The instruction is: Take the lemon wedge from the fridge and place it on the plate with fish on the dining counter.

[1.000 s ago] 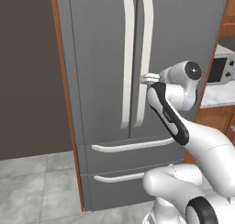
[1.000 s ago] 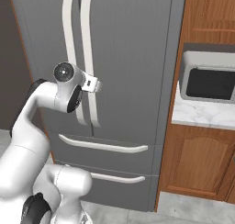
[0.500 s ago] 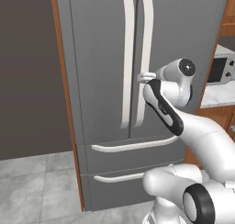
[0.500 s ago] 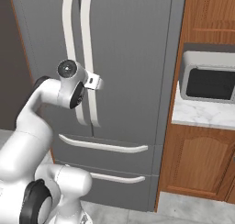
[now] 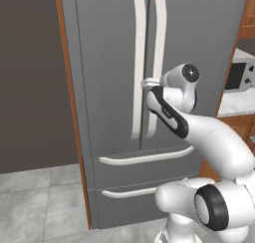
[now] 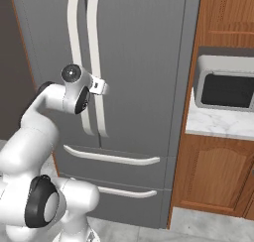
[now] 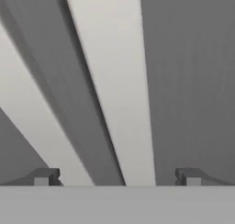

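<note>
Kitchen alcove, wood-trimmed. Fridge [image 5: 149, 87]: closed, French doors; lemon wedge presumably inside, unseen. Gripper [image 7: 117, 177]: jaws spread wide, empty, straddling the right door's handle [image 7: 117, 90]. Handle judged rigid, smooth, possibly slippery; best grasped mid-length, squarely. Door likely heavy to swing.

My white arm rises from the base at 5 o'clock in the left base view, elbow bent, forearm reaching toward 11 o'clock. My gripper [image 5: 148, 81] points forward at chest height, jaws spread wide and empty, both dark fingertips [image 7: 45, 176] apart at 6 o'clock in the hand view.
</note>
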Controlling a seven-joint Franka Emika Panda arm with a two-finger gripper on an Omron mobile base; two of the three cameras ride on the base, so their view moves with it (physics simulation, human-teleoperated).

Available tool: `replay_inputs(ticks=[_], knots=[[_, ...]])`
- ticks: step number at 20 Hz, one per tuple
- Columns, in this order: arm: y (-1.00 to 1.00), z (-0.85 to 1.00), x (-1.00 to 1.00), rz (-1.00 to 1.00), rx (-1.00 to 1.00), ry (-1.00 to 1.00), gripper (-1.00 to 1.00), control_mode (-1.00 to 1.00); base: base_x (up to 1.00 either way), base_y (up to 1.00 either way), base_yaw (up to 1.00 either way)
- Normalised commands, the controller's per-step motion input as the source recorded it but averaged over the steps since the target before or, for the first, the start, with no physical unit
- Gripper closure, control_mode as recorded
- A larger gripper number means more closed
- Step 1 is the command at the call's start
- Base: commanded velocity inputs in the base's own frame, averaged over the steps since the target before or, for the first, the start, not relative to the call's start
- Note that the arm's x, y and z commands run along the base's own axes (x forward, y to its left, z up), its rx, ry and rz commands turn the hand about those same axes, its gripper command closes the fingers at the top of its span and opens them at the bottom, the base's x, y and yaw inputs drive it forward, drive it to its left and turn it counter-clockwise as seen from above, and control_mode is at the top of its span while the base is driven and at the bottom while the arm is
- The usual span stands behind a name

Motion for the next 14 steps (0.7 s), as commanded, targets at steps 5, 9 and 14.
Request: replay_inputs(ticks=[5,9,14], knots=[[0.0,0.0,0.25,0.0,-0.01,0.0,-1.0,-1.0,0.0,0.0,0.0],[0.0,0.0,0.19,0.0,0.0,0.0,-1.0,-1.0,0.0,0.0,0.0],[-0.24,0.0,0.02,0.0,0.0,-0.02,-1.0,-1.0,0.0,0.0,0.0]])
